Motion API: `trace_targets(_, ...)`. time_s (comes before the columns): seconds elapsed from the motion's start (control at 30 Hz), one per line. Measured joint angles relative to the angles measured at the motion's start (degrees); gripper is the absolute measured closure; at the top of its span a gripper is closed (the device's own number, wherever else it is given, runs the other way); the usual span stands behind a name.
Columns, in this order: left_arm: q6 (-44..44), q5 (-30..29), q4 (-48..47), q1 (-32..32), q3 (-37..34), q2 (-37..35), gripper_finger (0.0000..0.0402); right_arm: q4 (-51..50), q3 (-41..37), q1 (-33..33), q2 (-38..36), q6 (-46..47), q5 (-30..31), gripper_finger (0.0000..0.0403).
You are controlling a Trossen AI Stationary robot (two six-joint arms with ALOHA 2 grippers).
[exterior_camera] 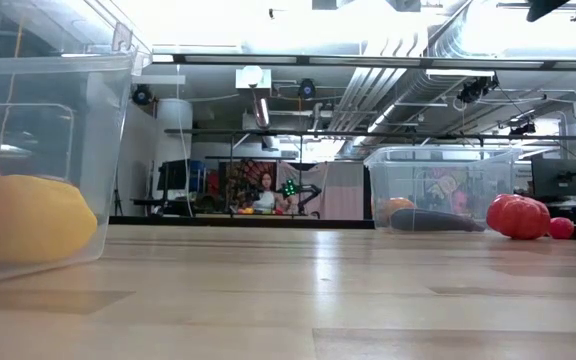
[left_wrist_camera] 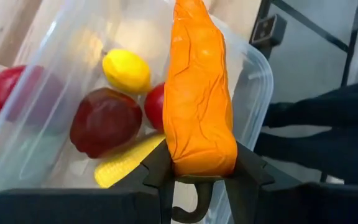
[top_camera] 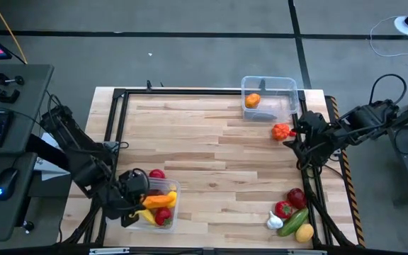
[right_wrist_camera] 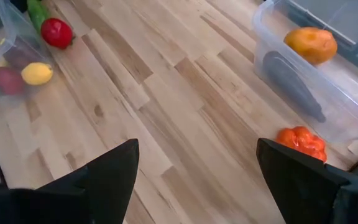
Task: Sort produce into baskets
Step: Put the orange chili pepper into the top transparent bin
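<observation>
Carrot, orange and tapered (left_wrist_camera: 199, 93), clamped in the left gripper (top_camera: 142, 199), hangs lengthwise over the lower-left clear plastic tub (top_camera: 172, 185); right gripper (top_camera: 295, 139) waits wide.

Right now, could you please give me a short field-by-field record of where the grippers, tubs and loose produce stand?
left gripper: shut on carrot, over near-left tub
right gripper: open, empty, beside orange pepper
near-left tub contents: lemon, corn, red pieces
far-right tub: orange fruit, dark long piece
loose pile, near-right corner: garlic, cucumber, red pieces, yellow piece
</observation>
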Motion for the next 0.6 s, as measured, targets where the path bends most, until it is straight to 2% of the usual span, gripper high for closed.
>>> trace_targets(0.17, 1.3, 0.1, 0.0, 2.4, 0.0, 0.0, 0.0312, 0.2, 0.0, 0.0, 0.0, -0.9, -0.2, 0.0087)
trace_targets(0.33, 6.7, -1.3, 0.1, 5.4, 0.0, 0.0, 0.0312, 0.7, 0.0, 0.0, 0.0, -0.8, -0.1, 0.0087)
trace_targets(0.47, 17.3, -6.5, 2.7, 12.3, 0.0, 0.0, 0.0311, 3.3, 0.0, 0.0, 0.0, -0.7, 2.6, 0.0087)
trace_targets(0.6, 32.3, -7.3, 10.1, 20.9, 0.0, 0.0, 0.0311, 7.0, 0.0, -0.2, 0.2, -0.8, 5.6, 0.0087)
